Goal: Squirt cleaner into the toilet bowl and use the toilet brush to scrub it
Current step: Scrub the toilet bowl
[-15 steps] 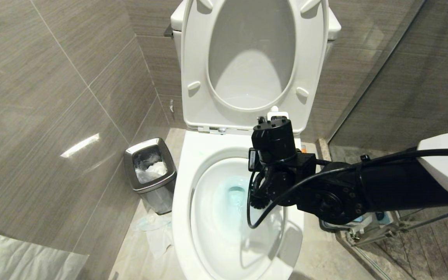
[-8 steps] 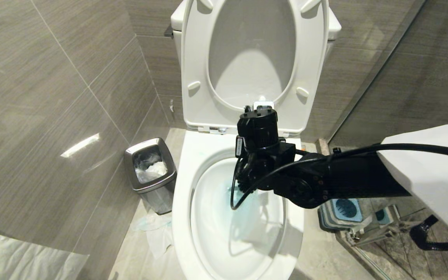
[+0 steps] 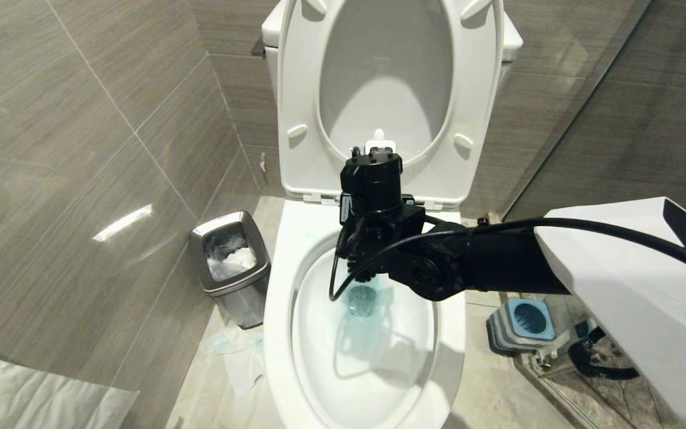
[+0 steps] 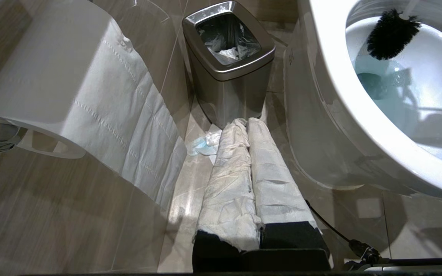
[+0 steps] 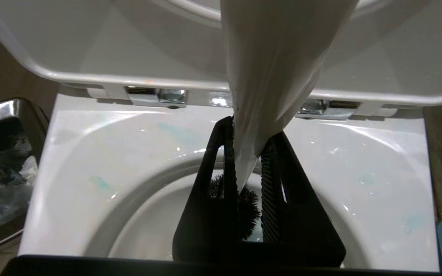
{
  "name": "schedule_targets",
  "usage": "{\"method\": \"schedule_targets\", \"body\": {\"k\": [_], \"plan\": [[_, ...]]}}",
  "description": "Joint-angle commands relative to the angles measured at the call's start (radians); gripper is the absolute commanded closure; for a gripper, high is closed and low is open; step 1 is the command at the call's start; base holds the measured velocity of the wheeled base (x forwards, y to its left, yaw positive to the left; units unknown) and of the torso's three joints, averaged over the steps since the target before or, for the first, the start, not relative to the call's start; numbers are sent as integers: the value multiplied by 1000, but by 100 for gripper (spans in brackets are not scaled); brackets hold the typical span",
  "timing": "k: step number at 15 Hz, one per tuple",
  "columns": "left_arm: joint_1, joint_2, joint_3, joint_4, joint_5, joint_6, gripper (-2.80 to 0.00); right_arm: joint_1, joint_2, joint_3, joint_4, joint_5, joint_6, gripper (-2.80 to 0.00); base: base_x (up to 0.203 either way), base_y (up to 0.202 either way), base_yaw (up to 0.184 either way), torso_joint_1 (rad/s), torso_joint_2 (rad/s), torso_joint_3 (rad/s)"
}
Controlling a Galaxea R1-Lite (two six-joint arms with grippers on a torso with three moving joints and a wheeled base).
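The white toilet bowl (image 3: 277, 310) stands with its seat and lid raised, and blue-tinted water lies in the basin. My right gripper (image 5: 249, 132) is shut on the white handle of the toilet brush (image 5: 271, 76) and hangs over the back of the bowl (image 5: 90, 153). The black bristle head (image 4: 391, 34) rests against the inner wall near the back rim, just above the water. In the head view the handle's tip (image 3: 379, 143) sticks up behind the right wrist. My left gripper (image 4: 246, 124), its fingers wrapped in white paper, is shut and parked low on the left of the toilet (image 4: 332, 96).
A steel waste bin (image 3: 230, 262) with a liner stands left of the toilet, with crumpled tissue (image 3: 236, 351) on the floor in front of it. The blue-topped brush holder (image 3: 524, 322) sits on the floor at the right by a glass partition. A paper roll (image 4: 52, 76) hangs on the left wall.
My right arm has swung left and toward the back of the bowl, carrying the brush head from the centre to the back wall. The brush holder is now uncovered.
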Motion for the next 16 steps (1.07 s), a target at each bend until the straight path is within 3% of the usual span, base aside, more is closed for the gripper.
{"method": "schedule_targets", "body": {"k": [1, 10, 16], "plan": [[0, 0, 0, 0, 0, 0, 0, 29, 33, -54, 21, -4, 2, 0, 0, 0, 0, 0, 0, 0], [0, 0, 0, -1, 0, 0, 0, 123, 24, -25, 43, -13, 8, 0, 0, 0, 0, 0, 0, 0], [0, 0, -1, 0, 0, 0, 0, 131, -52, 107, 44, -25, 18, 0, 0, 0, 0, 0, 0, 0]]}}
